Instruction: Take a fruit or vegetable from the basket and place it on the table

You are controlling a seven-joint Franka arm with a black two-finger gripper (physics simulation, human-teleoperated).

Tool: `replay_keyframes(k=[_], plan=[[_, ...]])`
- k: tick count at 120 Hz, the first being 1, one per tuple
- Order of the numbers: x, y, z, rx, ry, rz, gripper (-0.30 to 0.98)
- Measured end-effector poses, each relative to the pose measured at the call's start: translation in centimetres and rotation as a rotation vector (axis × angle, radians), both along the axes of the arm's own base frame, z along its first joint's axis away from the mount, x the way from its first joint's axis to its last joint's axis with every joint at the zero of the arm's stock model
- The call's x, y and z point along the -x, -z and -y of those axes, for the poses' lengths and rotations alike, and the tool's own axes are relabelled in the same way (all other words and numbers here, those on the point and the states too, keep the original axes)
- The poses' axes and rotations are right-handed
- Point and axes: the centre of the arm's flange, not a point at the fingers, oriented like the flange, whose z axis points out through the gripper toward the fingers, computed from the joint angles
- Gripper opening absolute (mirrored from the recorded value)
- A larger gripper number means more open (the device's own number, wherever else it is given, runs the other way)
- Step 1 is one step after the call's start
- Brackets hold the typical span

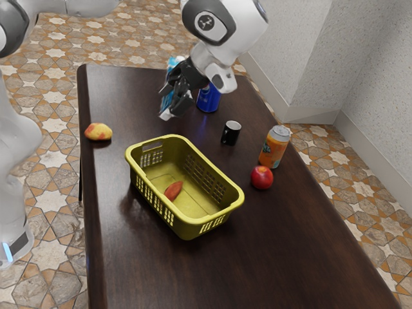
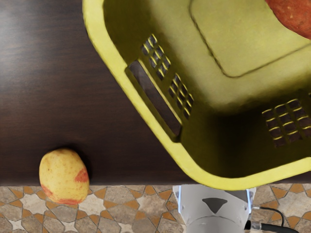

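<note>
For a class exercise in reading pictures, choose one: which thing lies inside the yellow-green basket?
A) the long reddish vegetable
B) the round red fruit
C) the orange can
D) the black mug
A: the long reddish vegetable lies on the floor of the basket, enclosed by its walls.
</note>
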Motion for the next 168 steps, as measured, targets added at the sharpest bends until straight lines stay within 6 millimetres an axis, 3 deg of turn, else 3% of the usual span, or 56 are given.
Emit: replay_keyframes(k=[16, 24, 30, 39, 72, 102, 127, 142, 168], plan=[[-3.2, 1.0, 0.9, 0.017, 0.027, 0.211, 0.69], [-3.8, 3.2, 1.8, 0.031, -0.008, 0.247, 0.69], [-3.7, 4.9, 2.8, 0.049, -0.060, 0.263, 0.69], [-2.0, 8.2, 3.1, 0.092, -0.150, 0.283, 0.69], [-1.2, 13.6, 3.1, 0.099, -0.519, 0.339, 0.69], [-1.3, 15.7, 3.6, 0.063, -0.736, 0.362, 0.69], [-1.7, 16.0, 2.9, 0.052, -0.895, 0.381, 0.69], [-1.2, 17.4, 2.4, 0.025, -0.971, 0.355, 0.69], [-1.2, 17.6, 1.6, -0.062, -0.961, 0.425, 0.69]])
